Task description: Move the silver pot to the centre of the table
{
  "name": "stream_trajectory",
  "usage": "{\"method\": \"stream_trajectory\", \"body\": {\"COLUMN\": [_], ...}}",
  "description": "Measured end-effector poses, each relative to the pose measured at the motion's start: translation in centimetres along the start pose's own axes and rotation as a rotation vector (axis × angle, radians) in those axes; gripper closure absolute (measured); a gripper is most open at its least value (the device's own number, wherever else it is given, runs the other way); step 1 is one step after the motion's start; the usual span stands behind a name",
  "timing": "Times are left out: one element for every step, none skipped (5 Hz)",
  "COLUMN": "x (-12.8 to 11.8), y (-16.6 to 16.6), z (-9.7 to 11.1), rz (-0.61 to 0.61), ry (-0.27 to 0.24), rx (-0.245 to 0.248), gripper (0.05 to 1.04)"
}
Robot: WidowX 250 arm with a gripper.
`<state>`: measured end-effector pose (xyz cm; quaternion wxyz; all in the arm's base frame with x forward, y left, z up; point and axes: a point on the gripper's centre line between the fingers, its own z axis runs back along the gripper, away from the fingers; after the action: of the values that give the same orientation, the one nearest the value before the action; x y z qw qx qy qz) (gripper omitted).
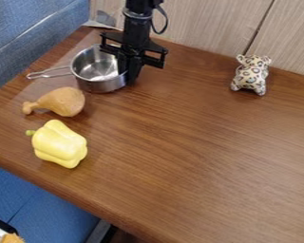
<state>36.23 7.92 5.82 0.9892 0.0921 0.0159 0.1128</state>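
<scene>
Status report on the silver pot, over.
Gripper at right rim of silver pot; grasp unconfirmed. Pot upright, upper left, not centred. Toy drumstick and yellow pepper likely outside path.

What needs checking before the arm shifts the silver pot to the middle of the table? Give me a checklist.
- Pot upright: ok
- Gripper at the pot's rim, opposite the handle: ok
- Secure hold on the rim: cannot tell
- Drumstick free of the pot: cannot tell, very close
- Yellow pepper apart from the pot: ok
- Pot at the table's centre: not ok, near the picture's upper left
</scene>
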Motion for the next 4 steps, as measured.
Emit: {"method": "stream_trajectory", "body": {"x": [0.5, 0.9, 1.1, 0.6], "y": [-0.2, -0.8, -2.8, -5.7], "z": [1.1, 2.4, 3.3, 5.7], "rz": [-0.011, -0.036, -0.114, -0.221], "ry": [-0.013, -0.019, -0.044, -0.112], "rx": [0.023, 0.043, 0.034, 0.001], "gripper": [1.004, 1.004, 1.004, 1.004]}}
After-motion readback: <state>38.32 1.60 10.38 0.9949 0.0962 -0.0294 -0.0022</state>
